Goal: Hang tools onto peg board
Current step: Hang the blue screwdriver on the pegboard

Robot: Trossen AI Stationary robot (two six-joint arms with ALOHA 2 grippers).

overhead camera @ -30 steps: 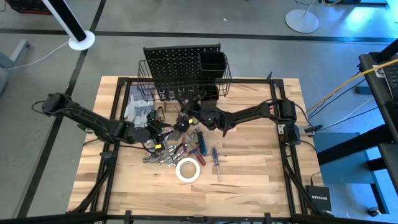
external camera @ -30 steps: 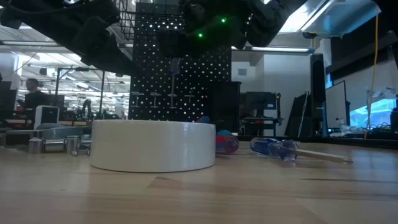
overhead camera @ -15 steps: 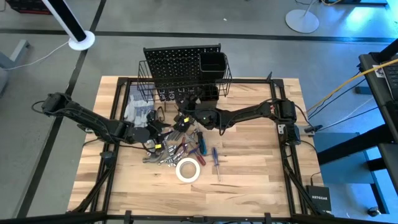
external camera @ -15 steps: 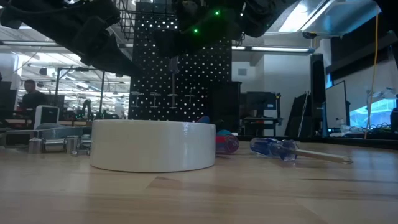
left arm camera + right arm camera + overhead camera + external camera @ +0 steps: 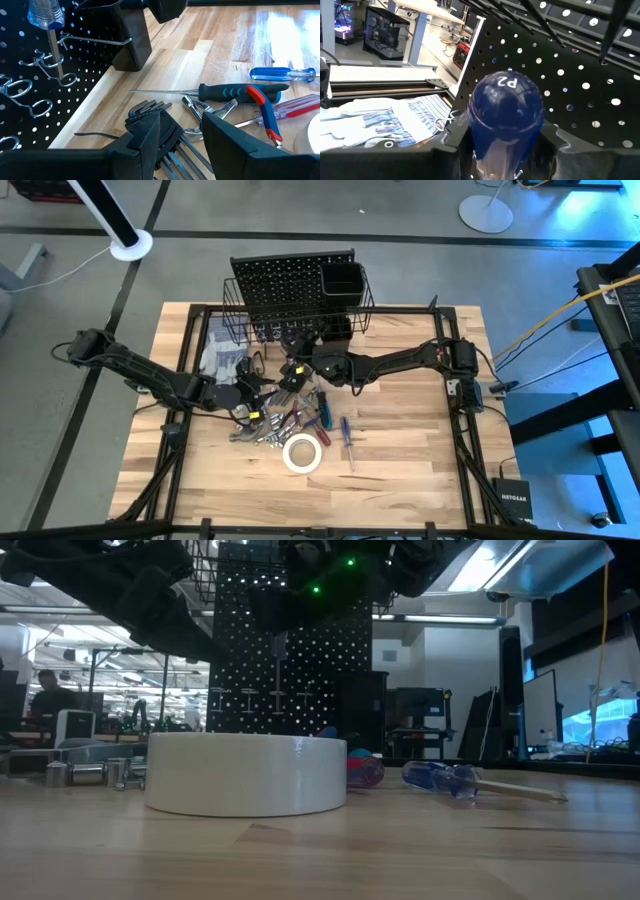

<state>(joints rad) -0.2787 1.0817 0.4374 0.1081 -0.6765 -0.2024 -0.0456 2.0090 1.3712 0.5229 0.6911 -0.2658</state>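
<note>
high view: the right gripper [image 5: 298,362] reaches in to the foot of the peg board [image 5: 280,285], with the blue-handled screwdriver it carries hidden under the arm here. the left gripper [image 5: 262,388] hovers over the pile of loose tools [image 5: 290,420] on the table [image 5: 420,470]. to finish well, the right arm should keep the shaft plumb, lower it through the ring and let go only once the handle seats. the white tape roll [image 5: 301,453] and a blue screwdriver [image 5: 347,438] lie nearer the front, clear of the work.

low view: the tape roll fills the foreground, with a blue handle [image 5: 440,777] lying beside it. behind, a thin shaft [image 5: 277,675] hangs straight down in front of the board's holes. both arms are dark shapes overhead.

left wrist view: the left fingers [image 5: 150,135] stand apart, holding nothing, above a fan of hex keys [image 5: 150,107]. a clear-blue handled screwdriver [image 5: 47,15] has its shaft through a wire ring holder [image 5: 47,62] on the board. neighbouring rings and a hook crowd it closely, so any sideways drift could snag.

right wrist view: the right fingers [image 5: 452,135] are clamped on the blue handle marked p2 [image 5: 506,112], close to the board. the grey gloves [image 5: 375,122] lie beyond, out of the way.
</note>
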